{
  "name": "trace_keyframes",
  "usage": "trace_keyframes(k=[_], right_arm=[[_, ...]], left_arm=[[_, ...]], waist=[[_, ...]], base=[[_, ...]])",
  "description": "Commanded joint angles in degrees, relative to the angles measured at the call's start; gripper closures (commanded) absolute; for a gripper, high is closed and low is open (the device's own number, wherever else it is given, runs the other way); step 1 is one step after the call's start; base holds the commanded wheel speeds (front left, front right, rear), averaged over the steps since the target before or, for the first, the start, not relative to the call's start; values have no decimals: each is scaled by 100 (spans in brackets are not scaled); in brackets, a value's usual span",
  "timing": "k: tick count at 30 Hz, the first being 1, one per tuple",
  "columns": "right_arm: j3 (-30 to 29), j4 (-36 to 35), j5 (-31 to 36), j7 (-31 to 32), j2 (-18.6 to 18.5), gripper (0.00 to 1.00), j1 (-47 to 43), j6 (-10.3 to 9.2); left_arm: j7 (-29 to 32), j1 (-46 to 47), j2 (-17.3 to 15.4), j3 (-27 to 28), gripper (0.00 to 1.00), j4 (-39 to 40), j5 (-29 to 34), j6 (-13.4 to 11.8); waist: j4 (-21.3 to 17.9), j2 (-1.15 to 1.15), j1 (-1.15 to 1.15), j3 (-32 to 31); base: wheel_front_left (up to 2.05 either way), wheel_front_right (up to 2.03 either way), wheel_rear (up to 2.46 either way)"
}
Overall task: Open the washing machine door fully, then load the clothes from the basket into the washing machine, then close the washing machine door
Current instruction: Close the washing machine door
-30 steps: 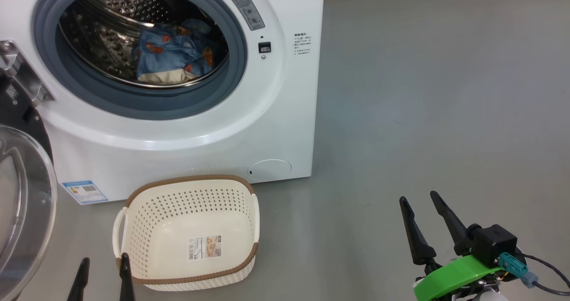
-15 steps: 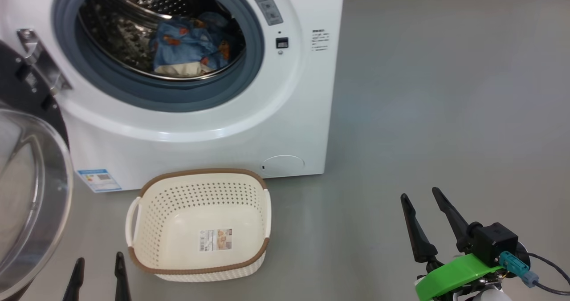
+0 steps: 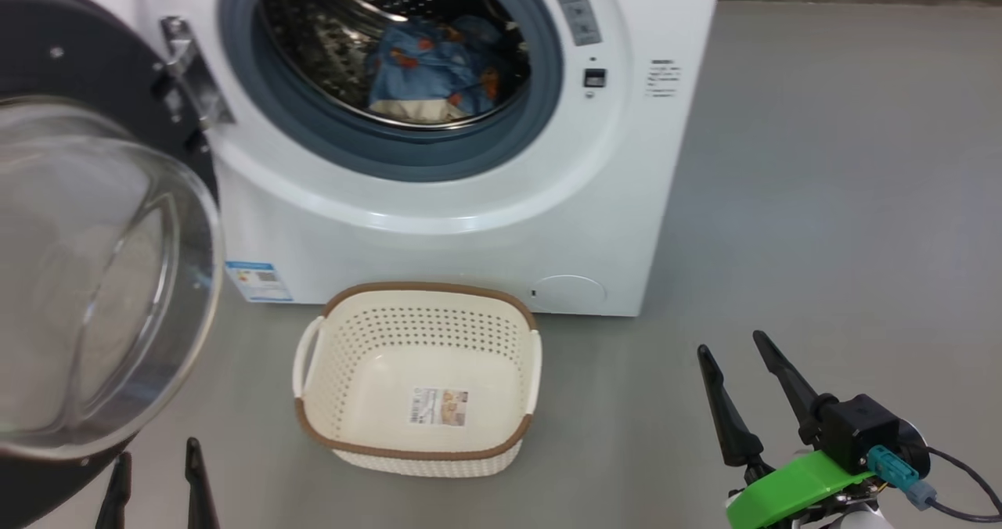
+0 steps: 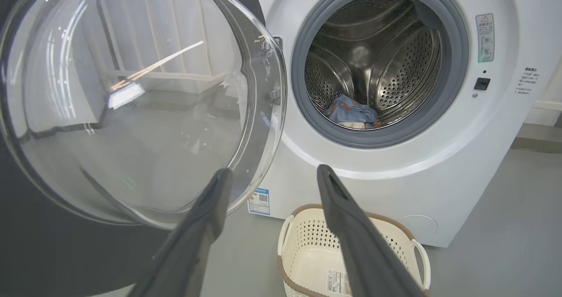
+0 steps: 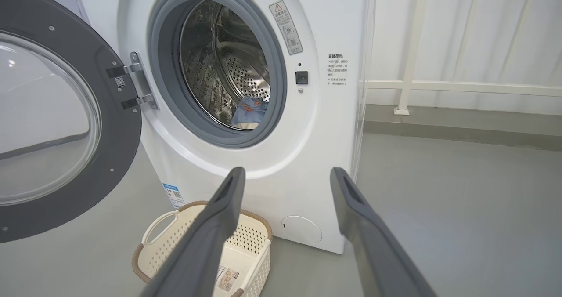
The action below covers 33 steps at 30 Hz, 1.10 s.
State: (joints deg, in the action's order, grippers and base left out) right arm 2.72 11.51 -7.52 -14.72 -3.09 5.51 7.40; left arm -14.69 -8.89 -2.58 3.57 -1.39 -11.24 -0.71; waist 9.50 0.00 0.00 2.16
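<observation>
Big white front-loading washing machine (image 3: 485,224): fills the upper centre of the head view. Steel perforated drum exposed inside a grey rubber seal.

Round washing machine door (image 3: 94,278), glossy black rim, bulging clear glass bowl: swung wide open on its hinge, at the frame's left.

Light blue clothes (image 3: 434,75), orange-brown print, one cream patch: heaped low in the drum.

Cream-white perforated plastic basket (image 3: 430,288), brown woven-look rim, white side handles: upright just in front of the machine, lower centre. Only a paper label on its bottom.

Likely a test room rather than a home: a washing machine (image 5: 325,156) stands on a wide, smooth grey floor (image 5: 461,209), near a white railing (image 5: 461,87).
</observation>
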Motion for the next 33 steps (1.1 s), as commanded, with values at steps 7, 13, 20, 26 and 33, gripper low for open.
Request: trace_keyframes(k=[7, 13, 20, 26, 33], right_arm=[[178, -154, 90, -28, 22, 0, -45, 9], [231, -106, 77, -28, 22, 0, -92, 9], [294, -78, 1, -28, 22, 0, -95, 9], [358, -57, -60, -28, 22, 0, -93, 9], [516, 7, -37, -28, 22, 0, 45, 9]], left_arm=[[-30, 23, -30, 122, 0, 152, -138, -195], [-30, -91, -30, 45, 0, 149, -194, -316], [-30, -189, -30, 53, 0, 126, -211, -400], [-30, -237, -30, 75, 0, 92, -202, -464], [-30, -309, -30, 116, 0, 185, -298, -659]], waist=[[788, 0, 0, -151], [1322, 0, 0, -281], [1670, 0, 0, -338], [1883, 0, 0, -364], [1962, 0, 0, -261]], base=[[0, 0, 0], [0, 0, 0], [0, 0, 0], [0, 0, 0], [0, 0, 0]])
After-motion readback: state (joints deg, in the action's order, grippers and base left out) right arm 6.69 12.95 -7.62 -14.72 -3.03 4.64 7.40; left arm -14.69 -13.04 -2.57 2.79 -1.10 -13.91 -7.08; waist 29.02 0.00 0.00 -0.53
